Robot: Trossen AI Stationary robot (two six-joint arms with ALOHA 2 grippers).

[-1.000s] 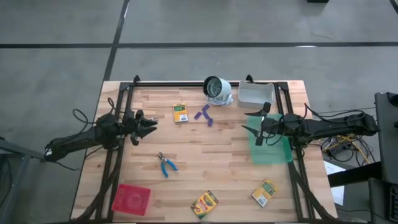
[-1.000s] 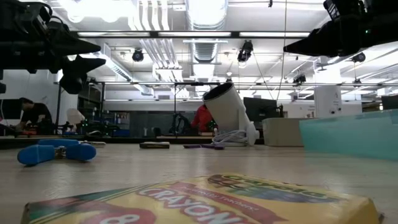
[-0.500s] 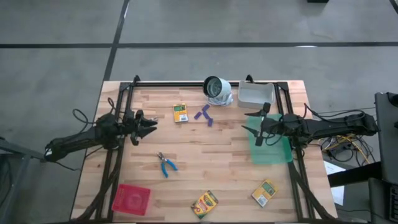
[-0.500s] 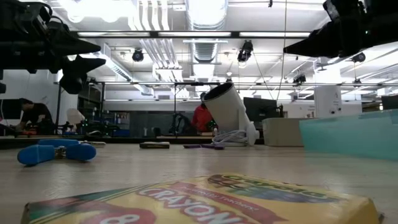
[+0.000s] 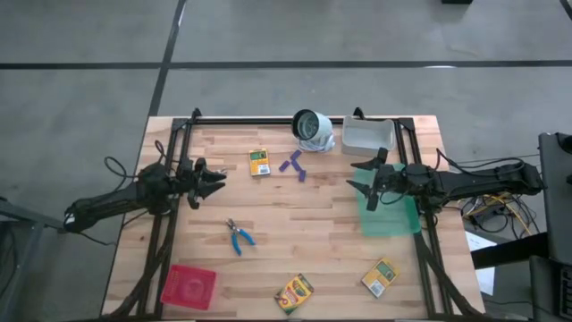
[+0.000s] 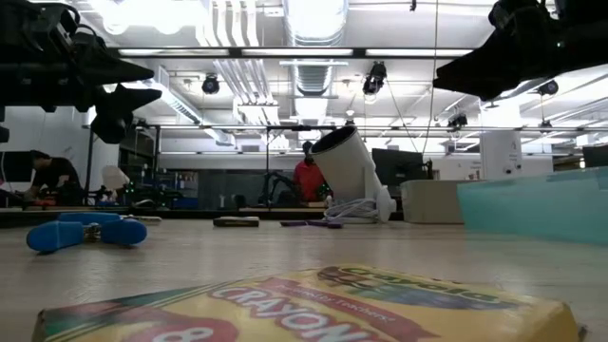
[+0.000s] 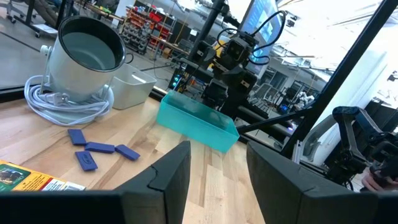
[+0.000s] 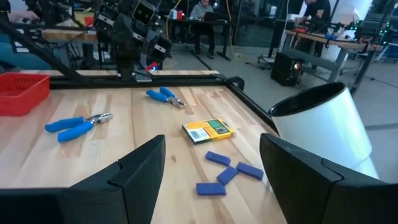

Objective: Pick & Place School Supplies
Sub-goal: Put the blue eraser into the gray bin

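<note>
Three yellow-and-green crayon boxes lie flat on the wooden table: one at the far middle [image 5: 259,162] and two near the front edge [image 5: 293,292] [image 5: 380,276]. Small purple pieces [image 5: 293,165] lie beside the far box. A blue-handled tool [image 5: 239,235] lies left of centre. My left gripper [image 5: 214,182] hovers open at the table's left side, above the wood. My right gripper [image 5: 362,176] hovers open at the right, beside the teal bin [image 5: 389,213]. Neither has anything between its fingers [image 7: 168,180] [image 8: 140,177].
A white-grey round object with a coiled cord [image 5: 313,130] and a white bin [image 5: 366,137] stand at the far edge. A red tray [image 5: 189,286] sits at the near left corner. Bare wood lies in the table's middle. People work in the room beyond.
My right gripper has rolled about its own pointing line while staying in place; its two fingers now stand at a different slant. My left gripper and the things on the table have kept still.
</note>
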